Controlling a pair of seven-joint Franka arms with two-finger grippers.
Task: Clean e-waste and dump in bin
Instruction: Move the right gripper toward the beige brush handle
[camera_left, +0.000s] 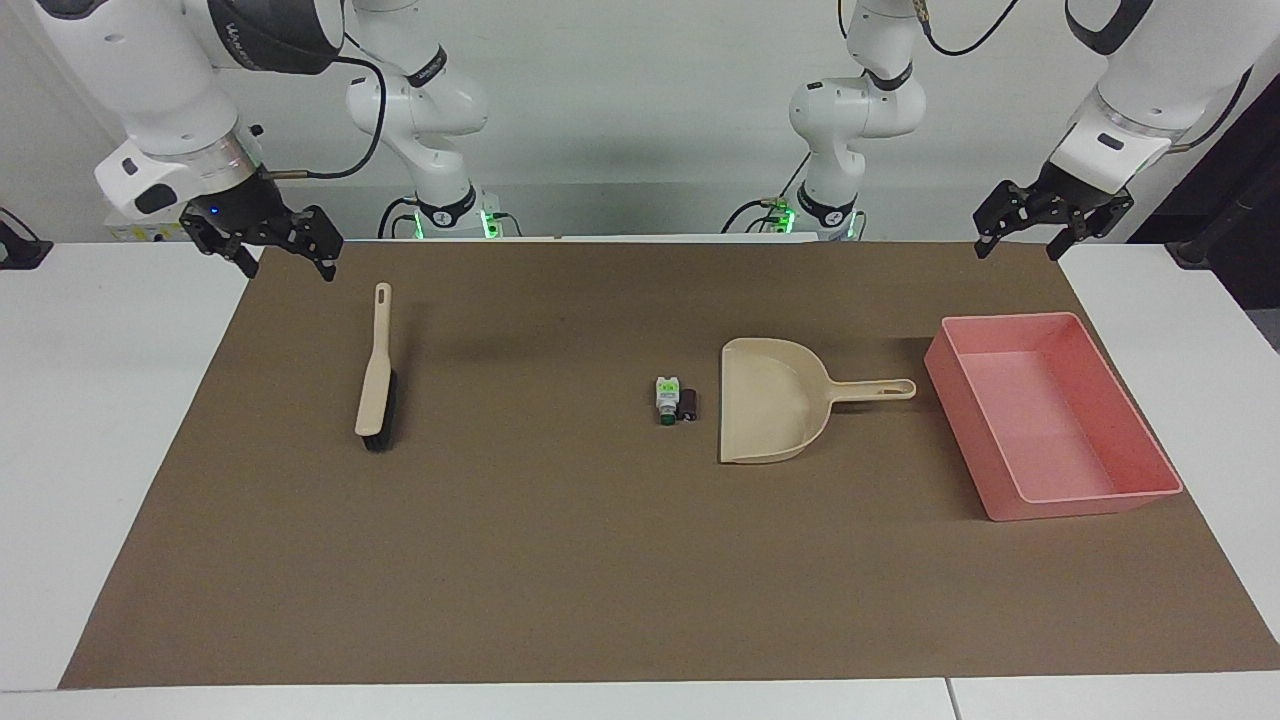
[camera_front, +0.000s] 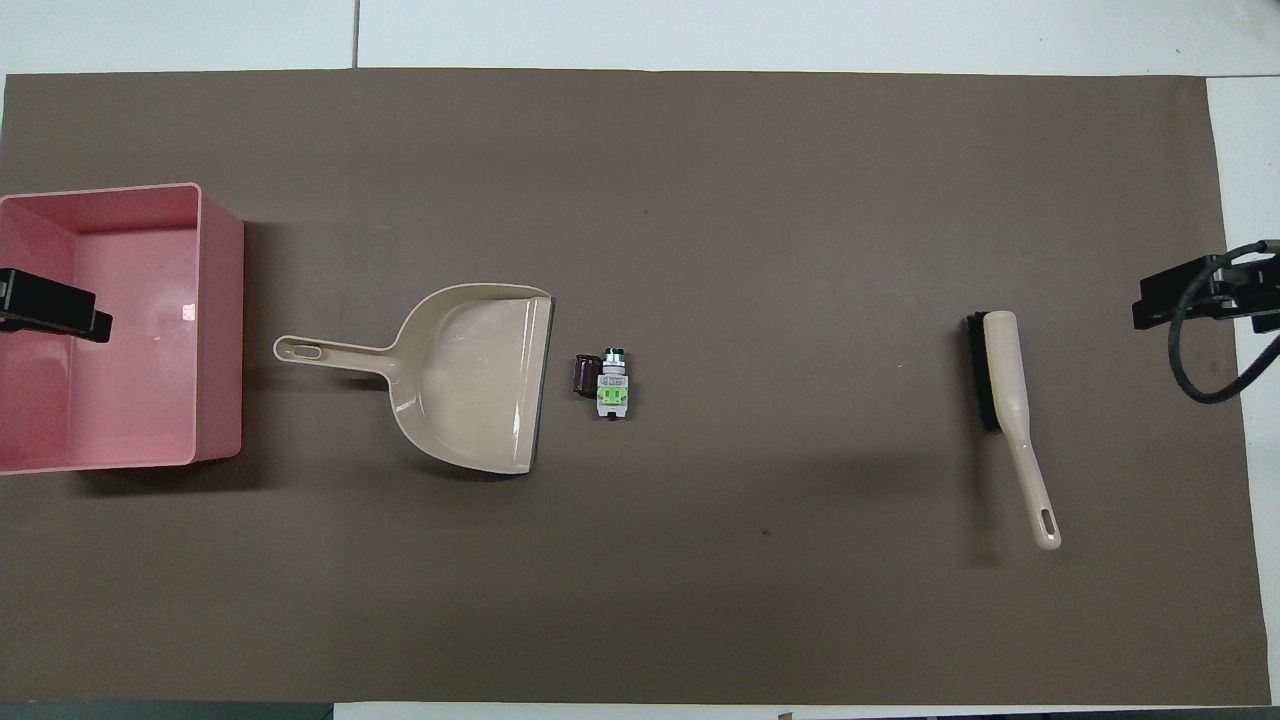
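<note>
The e-waste lies mid-mat as two small pieces side by side: a white one with green marks (camera_left: 667, 398) (camera_front: 612, 388) and a dark cylinder (camera_left: 688, 404) (camera_front: 584, 374). Nothing touches them. The bin (camera_left: 1000, 322) (camera_front: 222, 330), a pink tray, stands at the left arm's end of the mat with nothing in it. My left gripper (camera_left: 1020, 248) (camera_front: 50, 305) hangs open and empty high over the bin's end of the mat. At the right arm's end, my right gripper (camera_left: 285, 262) (camera_front: 1190, 295) hangs open and empty over the mat's edge.
A beige dustpan (camera_left: 770, 400) (camera_front: 470, 380) lies between the e-waste and the bin, mouth toward the e-waste, handle toward the bin. A beige brush with dark bristles (camera_left: 376, 380) (camera_front: 1005, 390) lies toward the right arm's end. A brown mat (camera_left: 560, 560) covers the white table.
</note>
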